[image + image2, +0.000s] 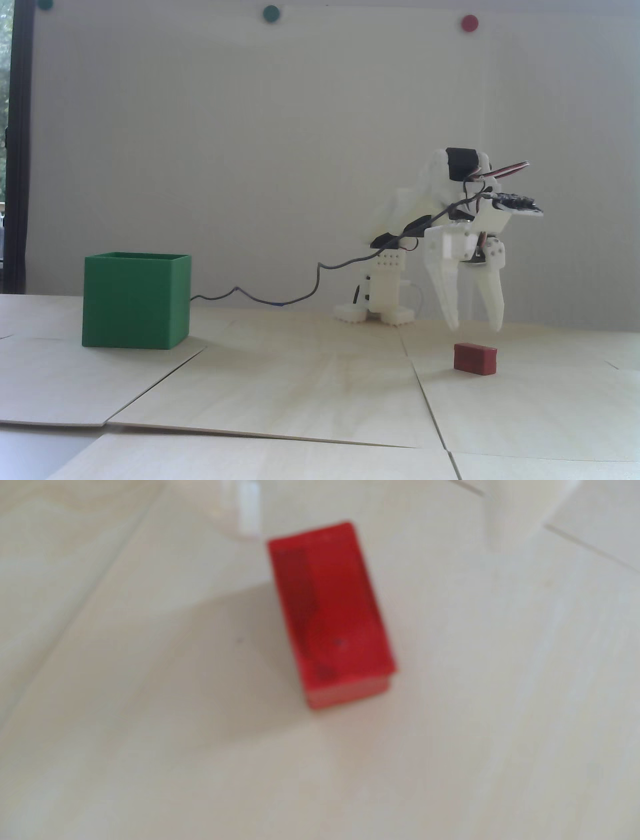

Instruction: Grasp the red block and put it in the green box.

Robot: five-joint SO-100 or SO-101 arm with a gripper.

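While spread, hand (476, 327) hovers just above red block (475, 358)

Lay flat on the pale wooden table: the red block (475, 358), a small dark-red matte brick, long side facing the fixed view, at lower right of centre in that frame; seen blurred in the wrist view (330, 615), running lengthwise from upper centre toward mid-frame, slightly slanted. Stood upright at left of centre in the fixed view, well apart from the block: the green box (136, 301), a far larger thin-walled matte cube, open at the top.
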